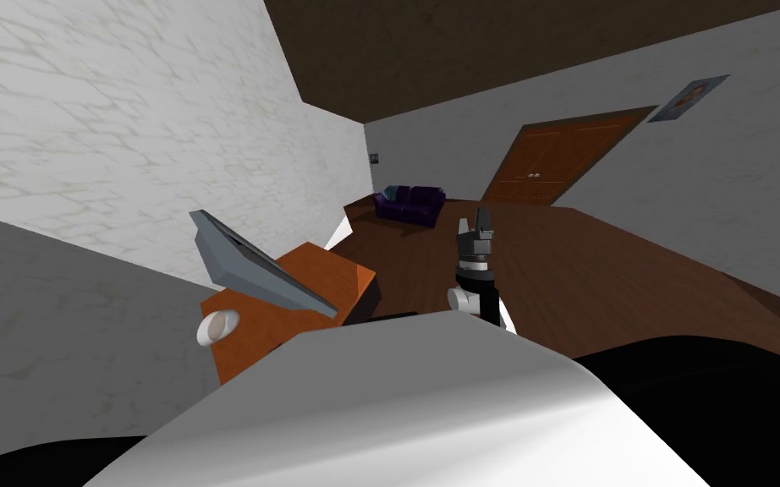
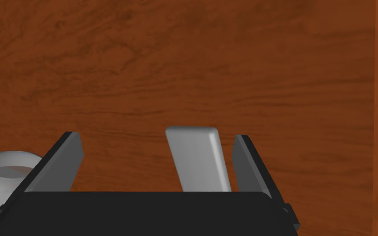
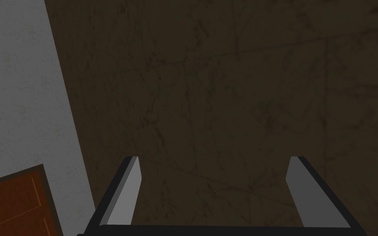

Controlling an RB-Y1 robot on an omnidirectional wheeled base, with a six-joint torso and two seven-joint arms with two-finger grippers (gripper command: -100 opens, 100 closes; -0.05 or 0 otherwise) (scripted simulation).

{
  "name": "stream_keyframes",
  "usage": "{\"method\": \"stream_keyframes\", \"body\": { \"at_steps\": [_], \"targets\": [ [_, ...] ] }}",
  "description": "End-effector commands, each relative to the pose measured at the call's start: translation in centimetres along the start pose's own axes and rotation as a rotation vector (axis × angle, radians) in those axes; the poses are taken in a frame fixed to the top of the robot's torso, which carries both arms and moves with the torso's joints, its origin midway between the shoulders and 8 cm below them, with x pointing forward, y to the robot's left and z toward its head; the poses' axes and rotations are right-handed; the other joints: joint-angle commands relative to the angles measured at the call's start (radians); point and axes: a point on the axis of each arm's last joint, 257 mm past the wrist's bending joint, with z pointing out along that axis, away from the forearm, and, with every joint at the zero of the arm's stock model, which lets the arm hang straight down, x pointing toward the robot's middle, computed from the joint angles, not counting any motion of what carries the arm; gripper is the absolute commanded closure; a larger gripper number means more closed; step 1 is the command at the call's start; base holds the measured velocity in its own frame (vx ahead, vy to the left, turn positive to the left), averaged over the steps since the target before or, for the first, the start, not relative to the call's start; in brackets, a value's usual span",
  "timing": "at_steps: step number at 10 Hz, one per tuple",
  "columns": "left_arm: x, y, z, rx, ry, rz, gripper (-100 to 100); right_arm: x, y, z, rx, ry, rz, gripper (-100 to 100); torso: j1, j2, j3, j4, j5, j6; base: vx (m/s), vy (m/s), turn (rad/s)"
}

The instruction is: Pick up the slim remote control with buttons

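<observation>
Left end effector [image 2: 156, 139] open astride the grey remote [image 2: 198, 159], seemingly just beside one finger, on the table [image 2: 225, 61].

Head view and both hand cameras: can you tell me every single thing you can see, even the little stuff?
remote: one, plain grey, on the table between the left gripper's fingers
table: one, orange-brown wood, by the white wall
bowl: one, white, on the table beside the left gripper
left arm: one part, flat grey, above the table
sofa: one, dark purple, at the room's far end
door: one, brown, far wall
pictures: two, one beside the door, one small near the sofa
floor: dark brown wood
left gripper: grey fingers open, either side of the remote
right gripper: grey fingers open, raised up
</observation>
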Motion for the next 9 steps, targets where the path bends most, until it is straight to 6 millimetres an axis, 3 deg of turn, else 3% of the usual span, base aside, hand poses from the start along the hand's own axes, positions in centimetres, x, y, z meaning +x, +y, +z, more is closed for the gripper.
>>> {"method": "stream_keyframes", "body": {
  "at_steps": [1,3,5,7,9],
  "targets": [
    [-2.0,2.3,-0.3,-0.071,-0.022,-0.029,-100,0.0,0.0,0.0,0.000,0.000,0.000,0,0.000,0.000,0.000,0.000,0.000,0.000,-0.003,0.008,-0.277],
    [-4.3,5.0,-0.8,-0.139,-0.055,-0.107,-100,0.0,0.0,0.0,0.000,0.000,0.000,0,0.000,0.001,0.000,0.000,0.000,0.000,-0.003,0.016,-0.193],
    [-4.6,5.4,-0.9,-0.149,-0.060,-0.109,-100,0.0,0.0,0.0,0.000,0.000,0.000,0,0.001,0.001,0.000,0.000,0.000,0.000,-0.004,0.016,-0.076],
    [-7.3,8.6,-2.1,-0.241,-0.097,-0.201,-100,0.0,0.0,0.0,0.000,0.000,0.000,0,0.001,0.001,0.000,0.000,0.000,0.001,-0.004,0.029,-0.331],
    [-7.9,9.6,-2.4,-0.262,-0.109,-0.218,-100,0.0,0.0,0.0,0.000,0.000,0.000,0,0.002,0.001,0.000,0.000,0.001,0.000,-0.005,0.032,-0.072]
  ]
}}
